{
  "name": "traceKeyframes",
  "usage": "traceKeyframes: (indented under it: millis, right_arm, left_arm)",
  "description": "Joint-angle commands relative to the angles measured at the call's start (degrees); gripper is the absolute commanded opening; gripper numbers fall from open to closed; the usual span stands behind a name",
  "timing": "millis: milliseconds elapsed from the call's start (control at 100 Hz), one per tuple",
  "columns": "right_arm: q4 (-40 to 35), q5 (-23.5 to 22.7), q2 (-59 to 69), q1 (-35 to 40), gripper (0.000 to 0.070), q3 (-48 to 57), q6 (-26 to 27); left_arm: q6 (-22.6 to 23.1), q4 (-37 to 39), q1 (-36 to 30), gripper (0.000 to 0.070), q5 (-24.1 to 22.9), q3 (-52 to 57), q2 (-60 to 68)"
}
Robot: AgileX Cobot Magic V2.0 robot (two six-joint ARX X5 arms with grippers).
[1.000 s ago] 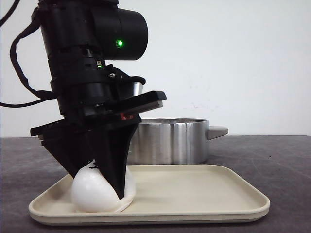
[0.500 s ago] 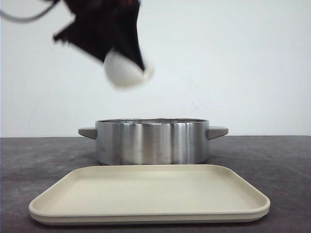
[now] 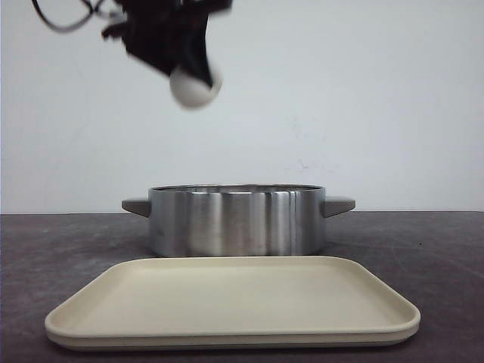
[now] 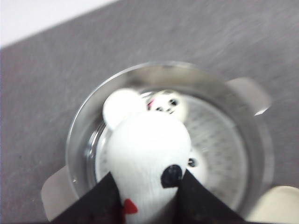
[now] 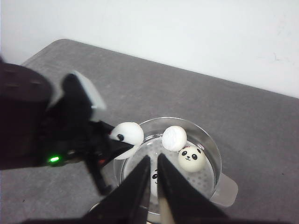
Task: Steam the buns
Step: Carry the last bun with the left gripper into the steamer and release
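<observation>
My left gripper (image 3: pixel 190 76) is shut on a white panda bun (image 3: pixel 193 88) and holds it high above the steel pot (image 3: pixel 237 220). In the left wrist view the held bun (image 4: pixel 148 156) sits between the black fingers (image 4: pixel 96 200), over the pot's open top (image 4: pixel 81 121). Three buns lie in the pot: a plain white back (image 5: pixel 174 137), a panda face (image 5: pixel 191 158), and one partly hidden behind my right gripper (image 5: pixel 153 158). The right gripper is shut and empty, high up and away from the pot (image 5: pixel 212 144). The held bun also shows in the right wrist view (image 5: pixel 127 133).
A beige tray (image 3: pixel 234 302) lies in front of the pot near the table's front edge, with nothing on it. The pot has a handle on each side (image 3: pixel 339 204). The left arm's black body (image 5: pixel 32 121) is close beside the right gripper.
The left gripper lifted the bun off the tray, which is now bare. Since half a second ago it has carried the bun a little higher and farther back, over the pot.
</observation>
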Motion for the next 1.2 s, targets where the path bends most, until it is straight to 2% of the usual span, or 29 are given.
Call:
traceKeyframes:
  millis: [0, 170, 280, 350, 390, 500, 580, 770, 920, 1050, 1190]
  right_arm:
    - [0.3, -0.1, 0.6, 0.6, 0.0017, 1.3, 0.2]
    - [-0.8, -0.1, 0.6, 0.6, 0.0017, 1.3, 0.2]
    - [-2.0, 0.0, 0.6, 0.6, 0.0017, 1.3, 0.2]
    - [-2.6, 0.0, 0.6, 0.6, 0.0017, 1.3, 0.2]
    - [-2.9, 0.0, 0.6, 0.6, 0.0017, 1.3, 0.2]
    - [-3.7, 0.0, 0.6, 0.6, 0.0017, 1.3, 0.2]
    - [-4.3, 0.0, 0.6, 0.6, 0.0017, 1.3, 0.2]
    - [-4.5, 0.0, 0.6, 0.6, 0.0017, 1.3, 0.3]
    - [-4.5, 0.0, 0.6, 0.6, 0.0017, 1.3, 0.2]
    - [-4.5, 0.1, 0.6, 0.6, 0.0017, 1.3, 0.2]
    - [-4.5, 0.5, 0.6, 0.6, 0.0017, 1.3, -0.1]
  left_arm:
    - [0.8, 1.5, 0.3, 0.0009, 0.0, 1.3, 3.2]
    - [-0.4, 3.1, 1.6, 0.0010, 0.2, 1.3, 9.9]
    - [-2.8, 3.8, 1.8, 0.0012, 0.2, 1.3, 13.3]
    - [-3.8, 3.9, 1.8, 0.0049, 0.2, 1.3, 15.0]
    - [-3.9, 4.0, 1.8, 0.0122, 0.2, 1.3, 15.9]
    - [-4.2, 3.8, 1.8, 0.0399, 0.2, 1.3, 18.3]
    - [-5.0, 3.1, 1.8, 0.0477, 0.2, 1.3, 19.0]
    - [-5.5, 4.1, 1.8, 0.0482, 0.2, 1.6, 19.1]
    - [-5.9, 1.8, 1.8, 0.0482, 0.2, 5.0, 19.1]
    - [-5.9, -3.1, 1.8, 0.0482, 0.2, 11.5, 19.0]
    - [-6.3, -12.0, 1.8, 0.0471, 0.2, 20.3, 18.4]
